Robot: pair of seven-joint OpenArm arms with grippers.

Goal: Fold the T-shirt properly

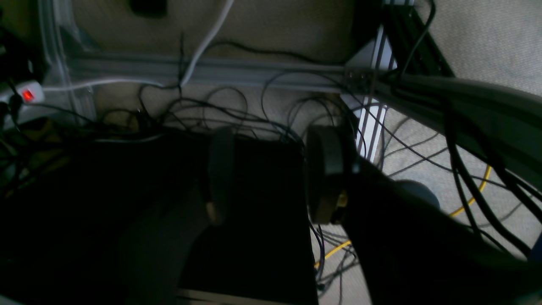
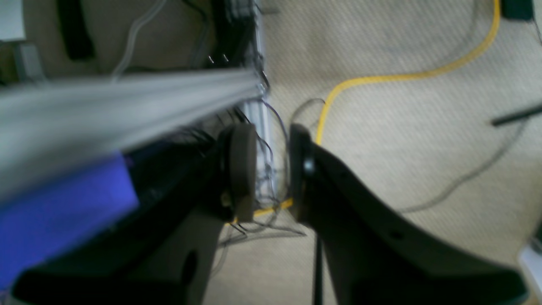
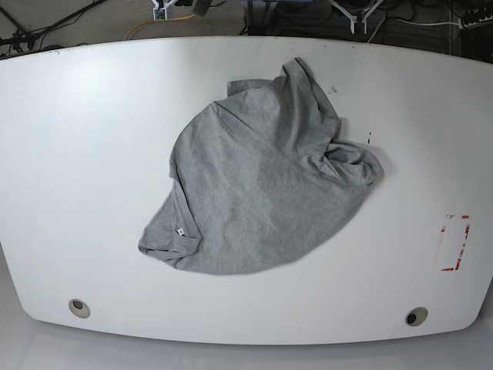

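T-shirt (image 3: 258, 189): we see it crumpled mid-table (image 3: 77, 116), unfolded.
Left gripper (image 1: 269, 173): we see parted jaws holding nothing, over floor cables (image 1: 203, 110).
Right gripper (image 2: 273, 169): narrowly parted, empty, above a yellow cable (image 2: 381, 78).

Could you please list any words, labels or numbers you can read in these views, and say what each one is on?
None can be read.
T-shirt: no lettering shows on the side facing up; its small tag is too small to read.
Red marking on the table: dashed lines, no legible text.
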